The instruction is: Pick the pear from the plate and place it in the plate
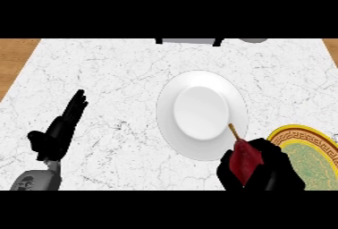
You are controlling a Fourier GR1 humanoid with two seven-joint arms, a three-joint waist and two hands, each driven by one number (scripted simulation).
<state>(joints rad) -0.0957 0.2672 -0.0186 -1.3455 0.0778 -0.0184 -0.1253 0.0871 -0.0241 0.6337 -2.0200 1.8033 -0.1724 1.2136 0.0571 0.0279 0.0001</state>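
A dark red pear (246, 159) with a thin brown stem sits in my right hand (272, 172), whose black fingers curl round it at the lower right. Its stem tip reaches over the near right rim of the white plate (173, 129). That plate lies in the middle of the marble counter with nothing on it. A yellow plate (315, 154) with a gold patterned rim and green centre lies at the right edge, just right of my right hand and partly cut off. My left hand (61, 129) rests open at the lower left, fingers straight and pointing up.
The marble counter (105, 71) spreads wide around the plates, with wooden floor showing at the far left and far right corners. Grey objects (190, 41) sit at the counter's far edge.
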